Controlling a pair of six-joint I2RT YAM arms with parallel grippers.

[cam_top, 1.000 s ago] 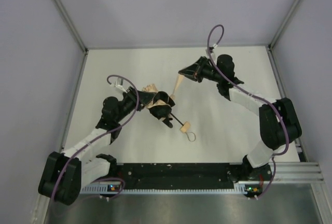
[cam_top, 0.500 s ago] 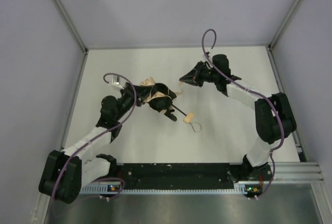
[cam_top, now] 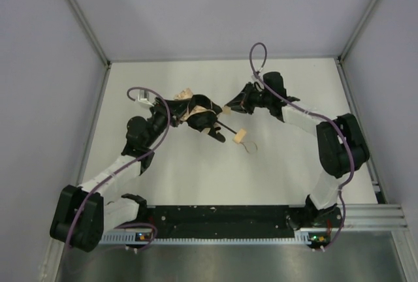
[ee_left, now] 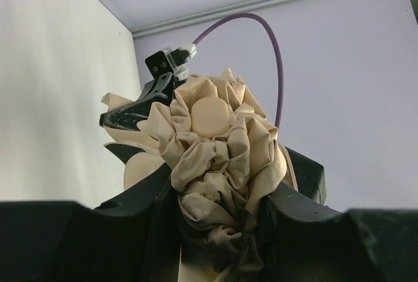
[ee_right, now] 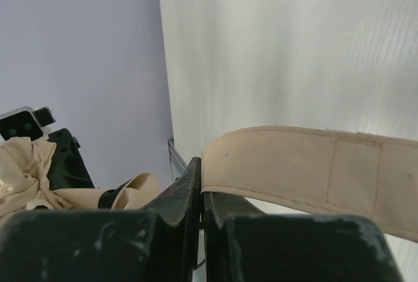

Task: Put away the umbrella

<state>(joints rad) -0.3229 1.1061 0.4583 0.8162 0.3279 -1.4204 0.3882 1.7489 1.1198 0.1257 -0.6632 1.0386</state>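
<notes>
Umbrella [cam_top: 201,113] is sitting at the middle of the table [cam_top: 196,184], caught between the two arms. The left arm is reaching diagonally forward and inward from its near-left base. The right arm is folding its elbow out at the right edge and stretching its forearm back toward the centre.

The left gripper [cam_top: 194,117] is clamping the bunched beige canopy [ee_left: 219,158] with its jaws partly apart. The right gripper [cam_top: 228,108] is pinching a flat beige strap [ee_right: 294,164] with its jaws fully together.

Only the top view is showing the thin black shaft [cam_top: 222,127] and tan handle [cam_top: 238,137] pointing toward the near right. The left wrist view is showing the round cap [ee_left: 210,115] amid crumpled fabric. The right wrist view is showing the strap's stitching.
</notes>
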